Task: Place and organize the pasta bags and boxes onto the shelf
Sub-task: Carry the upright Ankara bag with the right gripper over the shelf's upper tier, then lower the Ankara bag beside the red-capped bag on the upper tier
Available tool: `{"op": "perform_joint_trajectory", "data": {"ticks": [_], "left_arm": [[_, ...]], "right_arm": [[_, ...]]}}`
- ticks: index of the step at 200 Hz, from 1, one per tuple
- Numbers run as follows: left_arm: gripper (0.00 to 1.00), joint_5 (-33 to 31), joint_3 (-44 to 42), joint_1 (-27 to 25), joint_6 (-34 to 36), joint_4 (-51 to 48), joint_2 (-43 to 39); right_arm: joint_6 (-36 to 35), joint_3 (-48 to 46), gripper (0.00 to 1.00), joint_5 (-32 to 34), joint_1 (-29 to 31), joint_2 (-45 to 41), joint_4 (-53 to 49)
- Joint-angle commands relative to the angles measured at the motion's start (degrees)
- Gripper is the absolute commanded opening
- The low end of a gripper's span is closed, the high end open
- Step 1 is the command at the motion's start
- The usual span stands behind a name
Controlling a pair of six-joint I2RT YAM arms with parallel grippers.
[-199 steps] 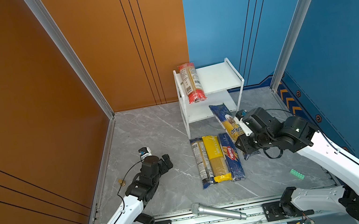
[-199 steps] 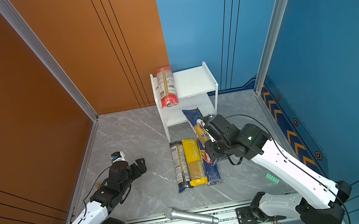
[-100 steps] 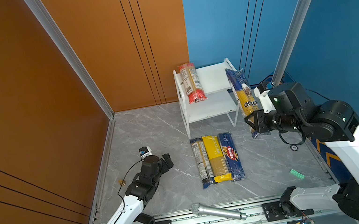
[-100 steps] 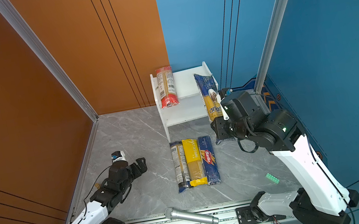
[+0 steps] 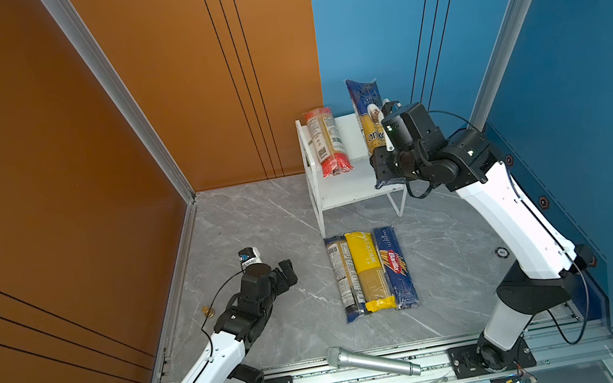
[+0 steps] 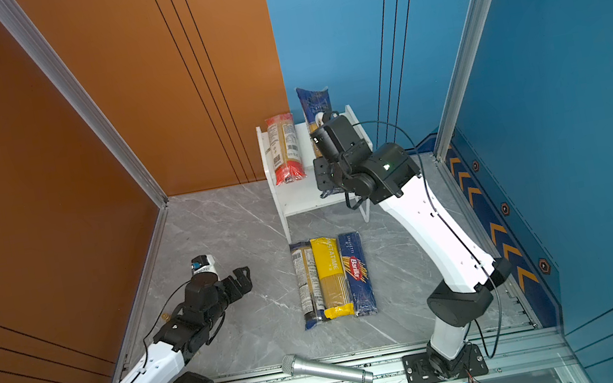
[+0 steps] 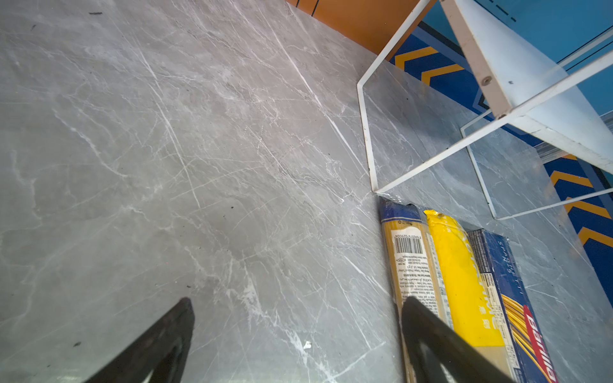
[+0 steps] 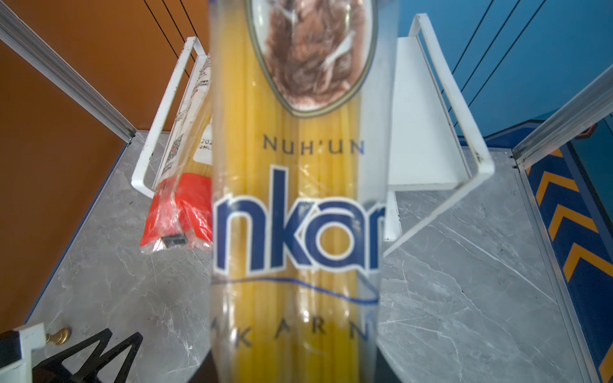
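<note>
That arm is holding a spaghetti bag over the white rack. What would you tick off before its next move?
1. Right jaws shut on the ankara bag: ok.
2. Room atop the shelf beside the red-ended bag: ok.
3. Whether the ankara bag touches the shelf: cannot tell.
4. Left jaws open, over the table, away from the shelf: ok.
5. Dark navy bag, yellow bag and Barilla box shelved: not ok, they lie on the table.
6. Microphone clear of the shelf: ok.
</note>
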Motion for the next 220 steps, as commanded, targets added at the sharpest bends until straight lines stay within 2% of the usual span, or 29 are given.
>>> {"op": "perform_joint_trajectory", "data": {"ticks": [1,64,220], "left_arm": [[0.98,1.18,1.7,0.36,1.33,-0.29,-0.34],[0.98,1.22,1.74,0.34,1.09,-0.72,-0.86],[0.98,0.67,1.89,0.24,0.62,-2.54,-2.49]], "right_arm": [[-3.8,7.11,0.0,3.81,-0.7,1.25,10.84],[-9.04,8.77,0.0,4.4,-3.0,5.83,15.23],[-7.96,8.68,0.0,0.25,-5.99,11.95,17.15]]}}
